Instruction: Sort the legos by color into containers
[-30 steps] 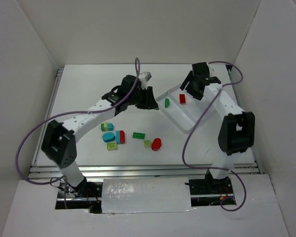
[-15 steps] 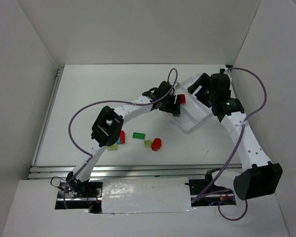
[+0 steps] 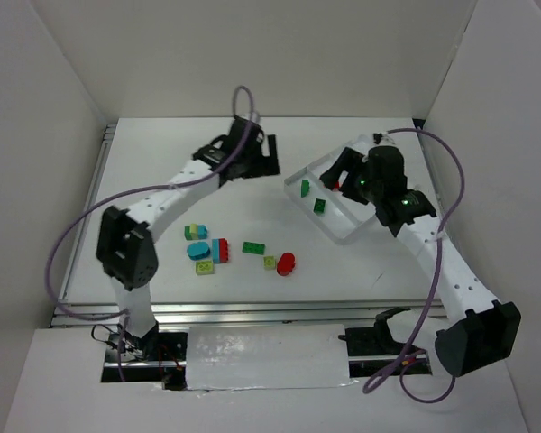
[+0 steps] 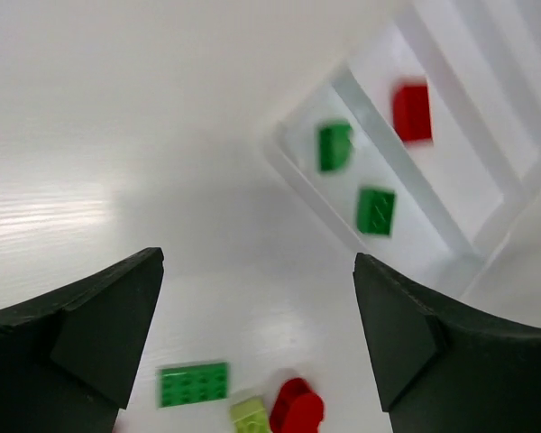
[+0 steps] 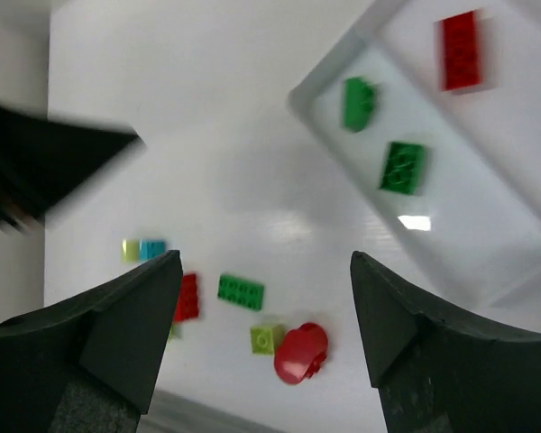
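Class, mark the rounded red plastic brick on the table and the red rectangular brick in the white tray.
Rounded red plastic brick (image 3: 286,262), top external view, its middle.
Red rectangular brick (image 5: 459,50), right wrist view, its top face.

I see a white surface (image 3: 162,153) boxed in by plain white walls (image 3: 252,54). A ribbed metal rail (image 3: 252,311) edges its near side under soft, even light.

The shallow white plastic tray (image 3: 339,224) holds a dark green rounded brick (image 5: 359,102), a dark green square studded brick (image 5: 402,167) and a red oblong studded brick (image 5: 459,50). On the white tabletop (image 3: 162,162) lie a bright green flat studded brick (image 3: 253,248), a pale lime small square brick (image 3: 270,262), a red rounded brick (image 3: 286,263) and a cyan-blue oval brick (image 3: 199,250).
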`<state>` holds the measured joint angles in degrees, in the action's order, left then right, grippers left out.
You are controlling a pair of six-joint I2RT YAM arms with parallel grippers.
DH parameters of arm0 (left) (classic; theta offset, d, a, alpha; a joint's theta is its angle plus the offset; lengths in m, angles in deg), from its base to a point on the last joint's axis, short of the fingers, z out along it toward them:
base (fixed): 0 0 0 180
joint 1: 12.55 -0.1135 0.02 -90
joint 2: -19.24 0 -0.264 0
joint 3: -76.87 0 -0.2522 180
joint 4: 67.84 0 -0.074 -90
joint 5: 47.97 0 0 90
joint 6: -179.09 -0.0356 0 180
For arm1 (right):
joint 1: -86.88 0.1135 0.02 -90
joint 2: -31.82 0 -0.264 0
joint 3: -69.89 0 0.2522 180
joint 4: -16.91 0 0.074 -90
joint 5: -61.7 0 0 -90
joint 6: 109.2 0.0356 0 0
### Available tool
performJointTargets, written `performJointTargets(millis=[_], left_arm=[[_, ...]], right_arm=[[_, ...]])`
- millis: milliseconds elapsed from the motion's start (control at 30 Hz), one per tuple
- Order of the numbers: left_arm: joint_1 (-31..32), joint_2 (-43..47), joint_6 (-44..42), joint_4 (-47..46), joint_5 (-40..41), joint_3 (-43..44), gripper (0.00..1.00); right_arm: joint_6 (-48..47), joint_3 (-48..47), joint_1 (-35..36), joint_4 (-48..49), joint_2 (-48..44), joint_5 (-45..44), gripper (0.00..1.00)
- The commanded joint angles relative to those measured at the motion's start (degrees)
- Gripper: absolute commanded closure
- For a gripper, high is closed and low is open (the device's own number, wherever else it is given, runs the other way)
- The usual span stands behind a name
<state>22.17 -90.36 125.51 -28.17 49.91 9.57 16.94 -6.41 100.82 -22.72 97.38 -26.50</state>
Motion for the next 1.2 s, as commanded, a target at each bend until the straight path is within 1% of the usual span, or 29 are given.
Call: performJointTargets(millis=[0, 33, 67, 100, 133, 167, 200, 233, 267, 300, 367, 433, 500, 533, 567, 700, 833, 1100, 1167], left_arm=[[-8.07, 13.60, 3.13, 7.98, 11.87, -2.51, 0.01], [-9.22, 17.89, 1.56, 9.84, 12.85, -3.13, 0.00], [-11.06, 20.02, 0.41, 11.77, 13.73, -3.66, 0.00], [-11.60, 22.04, -0.90, 15.45, 16.70, -4.79, 0.00], [-11.26, 25.89, -1.44, 17.92, 19.69, -5.15, 0.00], [-11.08, 27.67, -0.75, 20.38, 22.07, -5.59, 0.00], [-11.34, 31.86, -0.83, 23.19, 21.13, -6.29, 0.01], [-11.95, 34.26, -1.26, 23.31, 19.91, -7.60, 0.00], [-12.30, 36.63, -1.53, 23.48, 18.68, -11.18, 0.00], [-12.66, 41.35, -2.49, 23.31, 16.92, -12.96, 0.00], [-13.45, 45.34, -3.55, 24.36, 17.08, -17.52, 0.00], [-13.80, 50.26, -4.25, 26.38, 19.01, -21.56, 0.00], [-13.80, 54.83, -5.57, 25.95, 19.37, -24.83, 0.01], [-13.80, 56.32, -6.18, 25.25, 19.02, -28.32, 0.00], [-13.80, 58.69, -6.89, 24.63, 18.93, -30.10, 0.00], [-13.89, 61.17, -7.33, 23.13, 19.19, -36.61, 0.01], [-13.98, 62.40, -7.86, 21.64, 17.52, -38.73, 0.00], [-13.89, 63.81, -8.12, 20.41, 16.38, -40.22, 0.01], [-13.89, 63.99, -8.21, 20.41, 16.20, -40.22, 0.01]], right_arm=[[-9.04, -2.14, 10.91, 3.90, 4.10, 3.02, 0.17], [-14.64, -4.15, 13.72, 3.81, 6.40, 4.51, 0.16], [-17.65, -5.82, 15.75, 2.76, 8.86, 8.61, 0.15], [-21.42, -7.92, 19.69, -1.16, 14.63, 11.18, 0.03], [-28.42, -11.25, 21.90, -2.68, 17.47, 13.03, 0.00], [-31.71, -12.59, 24.45, -3.91, 19.85, 13.92, 0.00], [-34.97, -14.60, 29.35, -5.84, 24.13, 12.97, 0.00], [-39.87, -15.58, 31.48, -6.12, 26.35, 11.14, 0.00], [-41.05, -16.72, 32.98, -6.39, 28.37, 6.77, 0.01], [-42.89, -19.95, 34.48, -7.78, 32.66, 5.24, 0.02], [-44.13, -23.57, 34.67, -11.20, 38.64, 5.22, 0.07], [-45.80, -27.27, 35.02, -12.62, 41.65, 4.09, 0.08], [-46.85, -31.48, 35.46, -16.13, 46.13, 3.03, 0.12], [-47.04, -32.72, 35.55, -17.97, 48.67, 2.77, 0.12], [-47.13, -34.30, 35.90, -18.25, 49.65, 2.51, 0.14], [-48.53, -34.22, 36.69, -16.23, 52.47, -0.83, 0.17], [-48.88, -35.36, 36.60, -16.93, 55.20, -1.72, 0.24], [-47.83, -31.24, 37.31, -15.18, 55.64, -0.31, 0.27], [-47.65, -30.97, 37.39, -14.74, 56.17, -1.18, 0.37]])
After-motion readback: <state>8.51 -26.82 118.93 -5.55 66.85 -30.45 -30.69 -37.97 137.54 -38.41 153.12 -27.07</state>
